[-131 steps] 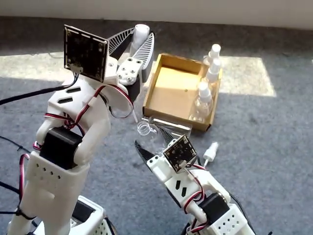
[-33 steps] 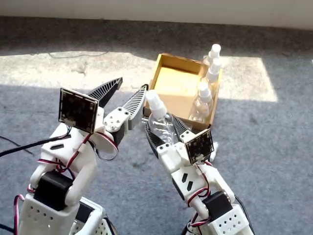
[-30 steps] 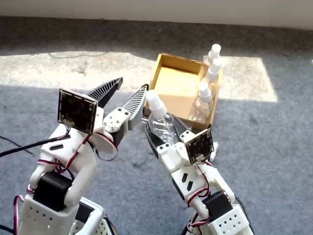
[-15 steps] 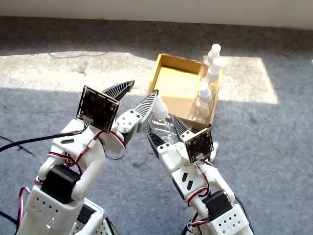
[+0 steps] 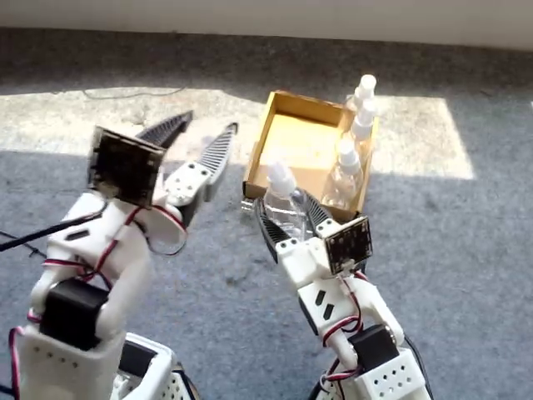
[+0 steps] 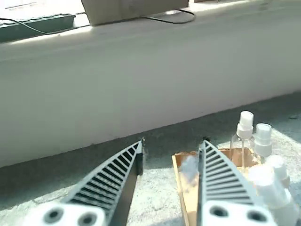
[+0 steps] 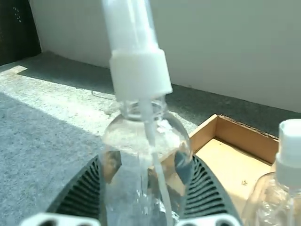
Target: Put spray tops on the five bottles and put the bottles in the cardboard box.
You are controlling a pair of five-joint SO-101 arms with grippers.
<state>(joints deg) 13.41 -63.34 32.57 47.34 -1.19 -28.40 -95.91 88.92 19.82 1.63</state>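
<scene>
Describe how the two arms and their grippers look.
The left arm and right arm are white plastic shells with black motor blocks and red, white and black wires. Each wrist carries a dark square board. The left gripper and right gripper have dark, ribbed, tapered fingers.

Grey carpet crossed by a sunlit band, pale wall behind.

Sun falls in a bright band across the far part of the carpet. The near part lies in grey shade. The cardboard box glows in the sun. In the left wrist view the spray tops shine very white with glare. In the right wrist view the bottle gleams with small bright spots.
</scene>
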